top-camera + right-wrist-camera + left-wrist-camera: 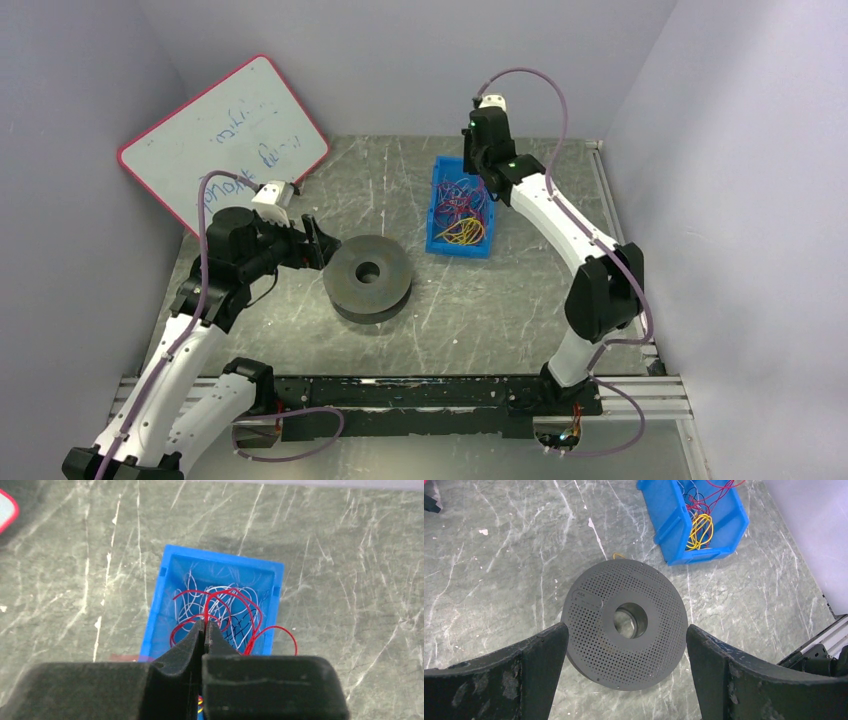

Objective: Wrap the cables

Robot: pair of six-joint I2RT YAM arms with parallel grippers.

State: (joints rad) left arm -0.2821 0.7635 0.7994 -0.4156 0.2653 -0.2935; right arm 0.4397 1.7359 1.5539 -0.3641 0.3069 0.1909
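Thin red, yellow and blue-purple cables [460, 210] lie tangled in a blue bin [436, 205] at the table's back centre. They also show in the left wrist view [698, 525]. My right gripper [204, 624] is above the bin, shut on a red cable [220, 597] that loops up to its tips. In the top view the right gripper [476, 160] hangs over the bin's far end. My left gripper [626, 650] is open and empty, its fingers above the table to the left of a dark grey perforated spool [624, 622]. The spool [368, 277] lies flat at the table's centre.
A whiteboard with a red frame [225, 135] leans against the left wall behind the left arm. A metal rail [620, 260] runs along the table's right edge. A short yellow wire end [618, 556] pokes out at the spool's far edge.
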